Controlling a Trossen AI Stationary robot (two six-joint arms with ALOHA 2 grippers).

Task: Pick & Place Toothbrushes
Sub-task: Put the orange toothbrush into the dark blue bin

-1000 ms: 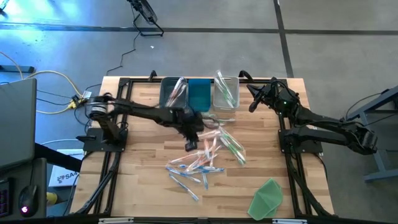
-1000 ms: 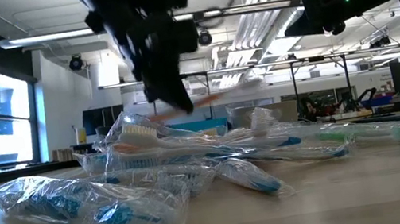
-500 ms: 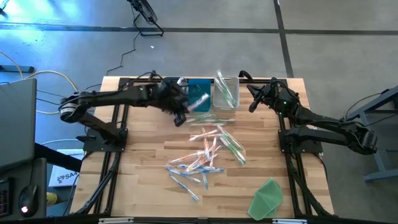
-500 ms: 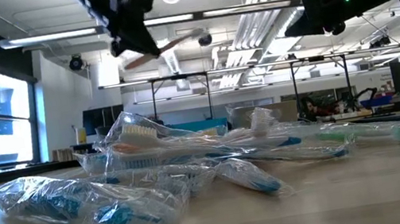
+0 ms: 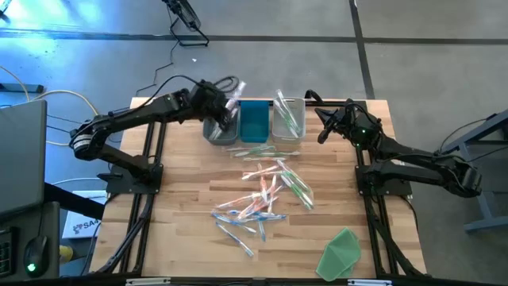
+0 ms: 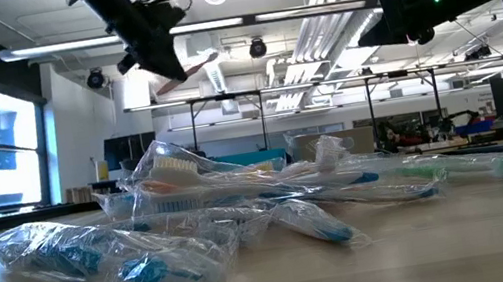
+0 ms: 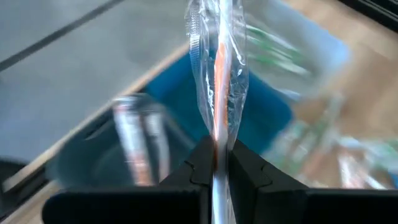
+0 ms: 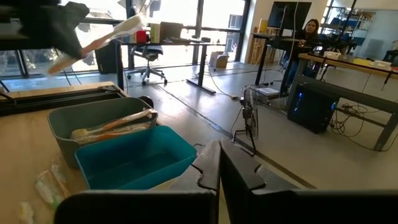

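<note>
I count three bins in a row at the table's (image 5: 182,206) far edge: a grey bin (image 5: 220,131) with a few wrapped brushes, a teal bin (image 5: 255,121) that looks bare inside, and a clear bin (image 5: 289,119) with green ones. My left gripper (image 5: 230,97) hangs over the grey bin, jaws clenched on one orange toothbrush (image 7: 219,74) in clear wrap. The loose toothbrushes (image 5: 266,195) lie mid-table, roughly twenty in pink, blue and green; I cannot count them exactly. A green sheet (image 5: 341,250) sits near the right front corner. My right gripper (image 5: 323,127) waits beside the clear bin, jaws pressed together. No writing on the wrappers is legible.
</note>
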